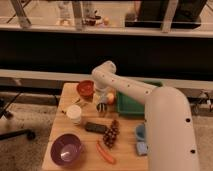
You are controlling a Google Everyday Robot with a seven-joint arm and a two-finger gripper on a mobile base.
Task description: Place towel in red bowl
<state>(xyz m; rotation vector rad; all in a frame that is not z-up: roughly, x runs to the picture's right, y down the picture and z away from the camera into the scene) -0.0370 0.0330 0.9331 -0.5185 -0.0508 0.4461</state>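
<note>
We cannot single out the towel. The red bowl point(85, 88) sits at the upper left corner of the table point(59, 129), left of frame centre. Just right of it the gripper point(101, 106) hangs low over the wood; whether it grips anything we cannot tell. A green tray point(131, 104) lies further right, and a white cup point(74, 114) stands below the bowl.

High view down onto table point(86, 141), gripper point(102, 106) near centre

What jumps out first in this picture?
The bulky white robot arm fills the right foreground, its gripper low over the wooden table near the round red bowl. A round purple bowl sits at the table's front-left corner.
</note>
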